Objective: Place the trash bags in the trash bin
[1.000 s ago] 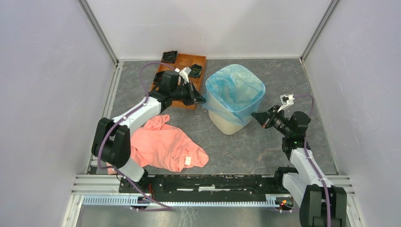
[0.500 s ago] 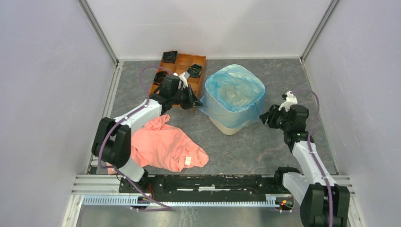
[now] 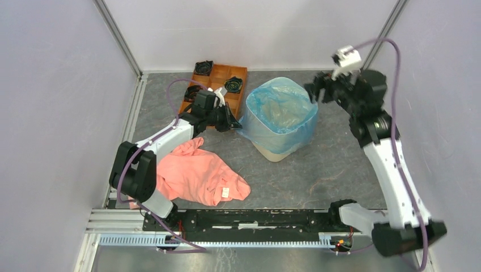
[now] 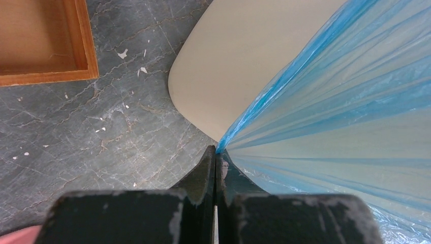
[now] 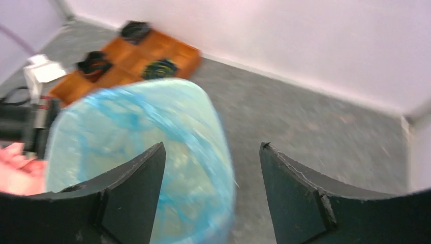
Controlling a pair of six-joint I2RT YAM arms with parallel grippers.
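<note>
Room for moving lies mostly around the right hand (image 3: 315, 90). Bare tabletop (image 3: 334, 164) stretches beneath and behind it to the pale walls (image 3: 255, 34) that close the space on three sides. That hand hangs high in the air, with the back right corner of the bin (image 3: 273, 152) just below it. Its two fingers are spread wide and grasp nothing. In its wrist view the rim shows behind the left finger and in the gap between the fingers, apart from them.

The left hand (image 3: 237, 122) sits low and has less room. The tray (image 3: 243, 71) is just behind it, the bin's wall is straight ahead of its fingertips, and the pink cloth (image 3: 198, 175) lies back toward its base. Its fingers are clenched together on the edge of the bag (image 3: 282, 107), pinching the film where it hangs down the bin's outer wall. In its wrist view the film fans out from the fingertips to the right in taut pleats, and bare beige wall shows just beyond them.

The tabletop is grey with pale veins, and small white flecks lie on it ahead and to the left of the left hand.

The bin stands upright between the two hands. The light-blue bag lines it, with its mouth folded over the rim all round and draped down the outside, so only the lower beige wall is uncovered. Only wrinkled film can be made out inside. The orange-brown tray has several compartments, and black round parts (image 3: 233, 85) sit in three of them.
</note>
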